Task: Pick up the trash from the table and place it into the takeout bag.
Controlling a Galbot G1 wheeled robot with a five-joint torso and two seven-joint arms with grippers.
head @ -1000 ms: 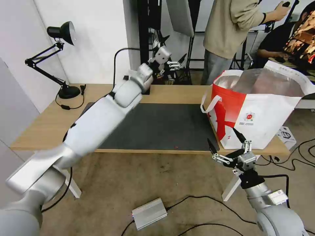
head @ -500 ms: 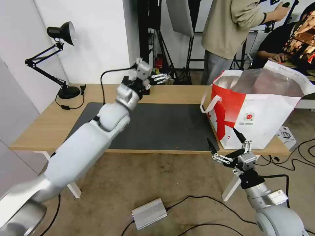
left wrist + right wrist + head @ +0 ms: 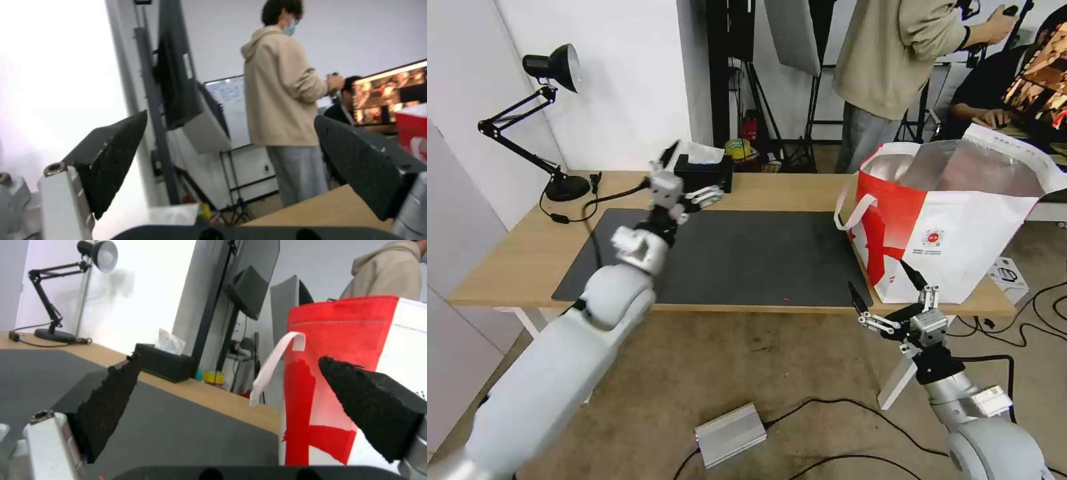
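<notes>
From the head camera, the left end effector (image 3: pixel 684 175) hangs over the far left part of the dark mat (image 3: pixel 747 257), fingers spread and nothing between them, just in front of the black tissue box (image 3: pixel 704 175). The takeout bag (image 3: pixel 954 220) stands upright at the right end of the bench (image 3: pixel 514 257), mouth gaping upward with the foil lining on show, its long side running along the bench's front edge, the logo face turned toward the robot. Low on the right, the right end effector (image 3: pixel 888 293) sits just below the bench's front edge beside the bag, fingers apart and empty. Over to the left wrist camera: two dark fingers (image 3: pixel 111 160) splayed wide, bench edge beneath. Right wrist camera: fingers (image 3: pixel 111 403) wide open as well, the bag's red side panel (image 3: pixel 329 373) and white strap close ahead, the tissue box (image 3: pixel 164 365) and desk lamp (image 3: pixel 66 290) farther along.
</notes>
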